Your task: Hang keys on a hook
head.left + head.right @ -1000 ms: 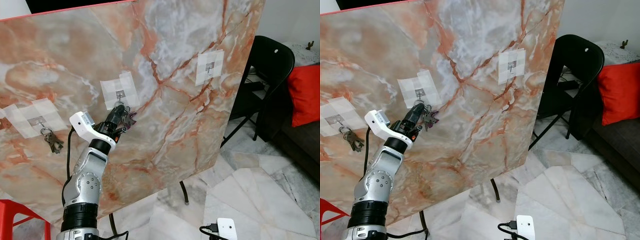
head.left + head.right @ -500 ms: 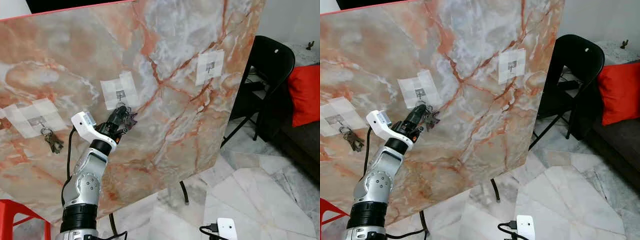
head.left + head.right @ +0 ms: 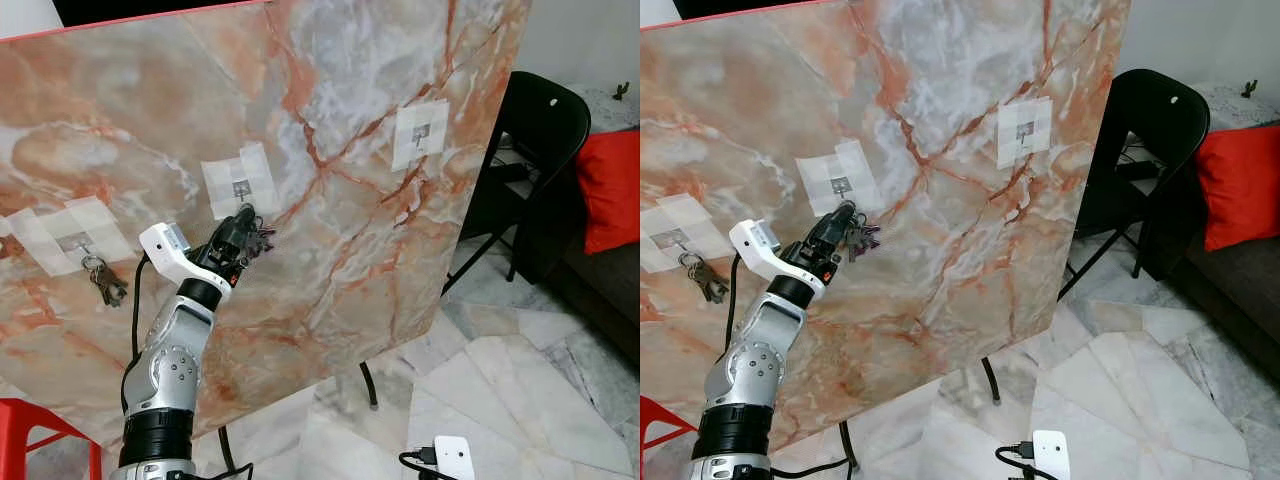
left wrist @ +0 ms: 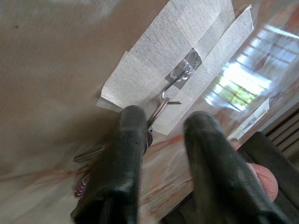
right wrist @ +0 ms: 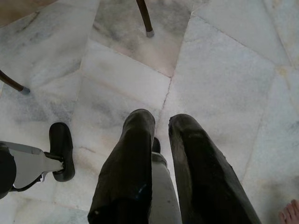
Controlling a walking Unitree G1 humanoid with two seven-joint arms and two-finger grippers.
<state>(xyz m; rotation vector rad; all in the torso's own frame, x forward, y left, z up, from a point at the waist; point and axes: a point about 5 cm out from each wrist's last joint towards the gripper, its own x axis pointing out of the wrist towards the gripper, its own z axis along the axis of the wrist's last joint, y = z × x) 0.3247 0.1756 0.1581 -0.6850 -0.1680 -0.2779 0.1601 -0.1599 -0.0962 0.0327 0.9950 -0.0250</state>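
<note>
A tilted marble board point(image 3: 330, 280) carries taped hooks. My left gripper point(image 3: 243, 220) is raised to the middle hook point(image 3: 241, 188), its tips just under the tape. In the left wrist view the two fingers point(image 4: 128, 140) stand apart with nothing between them. The key ring point(image 4: 158, 109) runs from the hook's wire point(image 4: 174, 84) down behind one fingertip. The bunch of keys point(image 3: 263, 237) dangles beside the fingers, below and right of the hook. My right gripper point(image 5: 161, 126) hangs idle over the marble floor, fingers close together.
Another bunch of keys point(image 3: 102, 283) hangs on the left hook point(image 3: 78, 242). A third taped hook point(image 3: 420, 130) at the right is bare. Right of the board stand a black folding chair point(image 3: 545, 120) and a red cushion point(image 3: 612, 190). A red stool point(image 3: 30, 432) is on the floor, and the white camera mount on my right wrist is held above it.
The left gripper is still at the middle hook. The keys have swung slightly but stay below the hook.
</note>
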